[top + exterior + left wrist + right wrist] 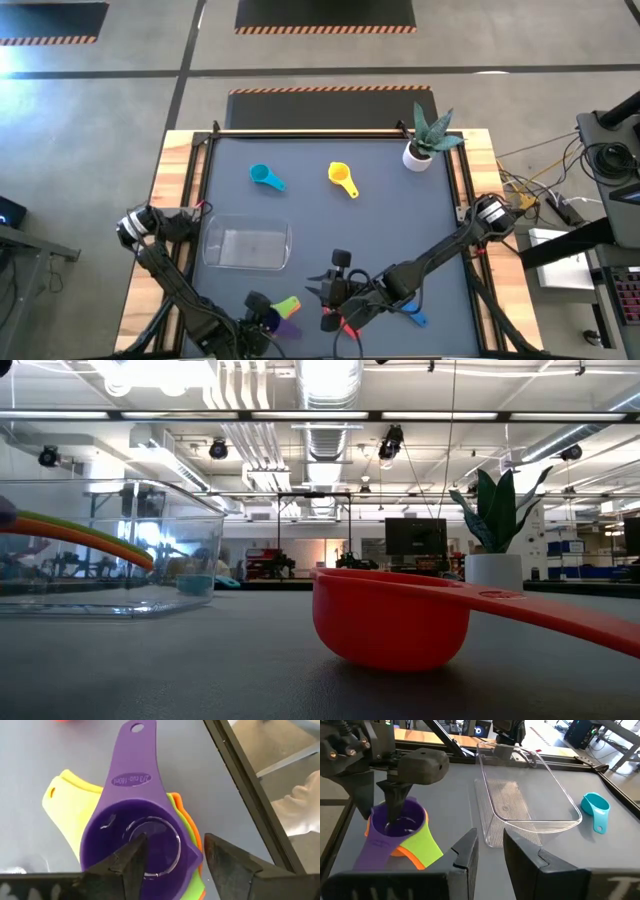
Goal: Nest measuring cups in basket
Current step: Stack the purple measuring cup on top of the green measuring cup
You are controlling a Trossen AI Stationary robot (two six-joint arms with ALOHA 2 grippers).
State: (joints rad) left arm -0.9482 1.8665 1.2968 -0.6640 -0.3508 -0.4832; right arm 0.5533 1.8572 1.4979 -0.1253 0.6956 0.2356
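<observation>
Dark grey mat covers the table (400,215), which has wooden edges and stands on a concrete floor with striped markings. Nearest to the front edge, the left gripper (172,857) is at the stack of measuring cups: the purple cup (132,837) sits on top of the green cup (67,810) and the orange cup (192,827). One finger is inside the purple bowl and the other outside its rim, and the jaws stand apart, so the cup is released and rests on the stack by itself. Just beside, also near the front, the right gripper (489,847) hovers over the mat with only a narrow gap between its fingers; they grasp nothing. The red cup (392,618) lies on the mat under the right arm, and the blue cup (415,317) is a little to the right of it. Behind the stack, the clear basket (215,250) stands on the left half of the mat with no cup in it. Farther back lie the cyan cup (266,177) and the yellow cup (342,179), well apart from each other. At the far right corner stands a white pot with a spiky plant (420,150).
</observation>
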